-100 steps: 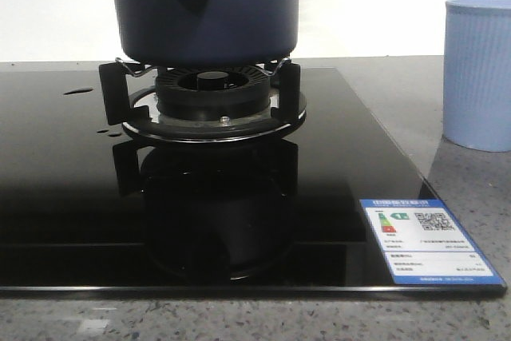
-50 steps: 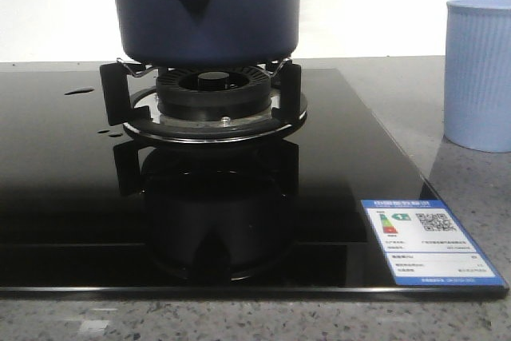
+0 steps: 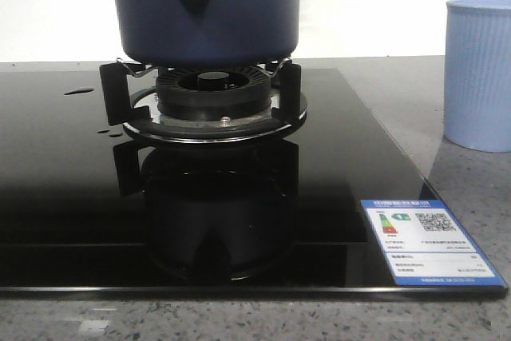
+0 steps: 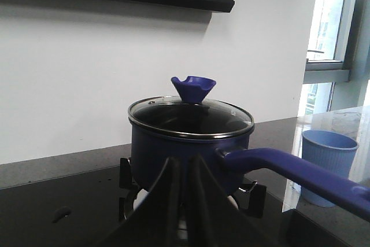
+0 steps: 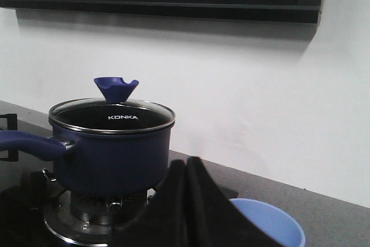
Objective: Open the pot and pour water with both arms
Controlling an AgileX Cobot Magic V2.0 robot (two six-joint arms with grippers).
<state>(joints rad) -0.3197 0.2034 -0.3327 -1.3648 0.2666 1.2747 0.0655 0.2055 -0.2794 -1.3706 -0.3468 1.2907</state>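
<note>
Showing one pot, dark navy, wearing one glass lid with one blue knob and sticking out one long handle. Sitting on one gas burner set in one black glass hob. Standing beside it, one pale blue ribbed cup. Carrying one energy label sticker on the hob's corner. Showing two grippers: left gripper, right gripper.

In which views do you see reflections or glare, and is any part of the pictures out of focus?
Front view: the glossy black hob mirrors the burner and the pot sharply; all is in focus. Left wrist view: bright window glare at the side, and the gripper is a soft dark shape. Right wrist view: even light, the glass lid reflects dimly, and the near gripper is blurred.
</note>
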